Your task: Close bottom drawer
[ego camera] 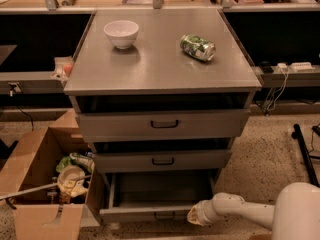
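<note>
The bottom drawer [150,196] of the grey cabinet [80,106] stands pulled well out towards the camera, its shallow tray open to view and its plain front with a small dark handle [164,215] low in the picture. The gripper [198,216] sits at the right end of that drawer front, right against or just in front of it; whether it touches cannot be told. It shows only as a pale rounded lump at the end of the white arm [240,211], so whether it is parted or closed cannot be told either, and it holds nothing that can be seen.

Above, the middle drawer [162,160] and the top drawer [162,124] each stand out a little, with a dark gap over each front.

On the tabletop [155,69] a white bowl [121,33] stands upright at the back left, and a green can [197,47] lies on its side at the back right, well apart from the bowl.

Left of the cabinet, on the speckled floor, an open cardboard box [30,161] holds crumpled wrappers and a pale cup-like thing [71,176], and a light rod [35,190] slants across it.
</note>
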### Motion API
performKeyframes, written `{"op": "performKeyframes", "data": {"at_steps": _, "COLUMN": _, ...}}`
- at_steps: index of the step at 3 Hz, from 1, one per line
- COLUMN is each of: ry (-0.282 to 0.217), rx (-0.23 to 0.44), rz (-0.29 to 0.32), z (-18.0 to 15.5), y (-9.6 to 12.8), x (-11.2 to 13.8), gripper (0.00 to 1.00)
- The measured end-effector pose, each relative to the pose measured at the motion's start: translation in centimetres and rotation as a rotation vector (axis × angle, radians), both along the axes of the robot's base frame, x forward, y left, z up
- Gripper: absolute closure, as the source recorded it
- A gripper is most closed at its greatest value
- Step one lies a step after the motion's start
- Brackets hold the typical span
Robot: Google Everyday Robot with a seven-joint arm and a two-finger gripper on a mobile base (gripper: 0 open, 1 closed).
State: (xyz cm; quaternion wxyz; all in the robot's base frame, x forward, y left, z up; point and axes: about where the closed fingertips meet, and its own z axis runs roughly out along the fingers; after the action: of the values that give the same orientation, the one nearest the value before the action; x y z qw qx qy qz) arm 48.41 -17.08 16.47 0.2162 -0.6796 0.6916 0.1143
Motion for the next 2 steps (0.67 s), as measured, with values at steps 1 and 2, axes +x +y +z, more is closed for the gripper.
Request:
{"op": "performKeyframes", "data": {"at_steps": 1, "ry": 0.0, "rx": 0.0, "rz": 0.0, "z": 0.0, "y": 0.0, "x": 0.0, "gripper": 0.11}}
{"op": "performKeyframes", "data": {"at_steps": 2, "ry": 0.0, "rx": 0.0, "rz": 0.0, "z": -0.01, "y": 0.01, "x": -0.01, "gripper": 0.0}}
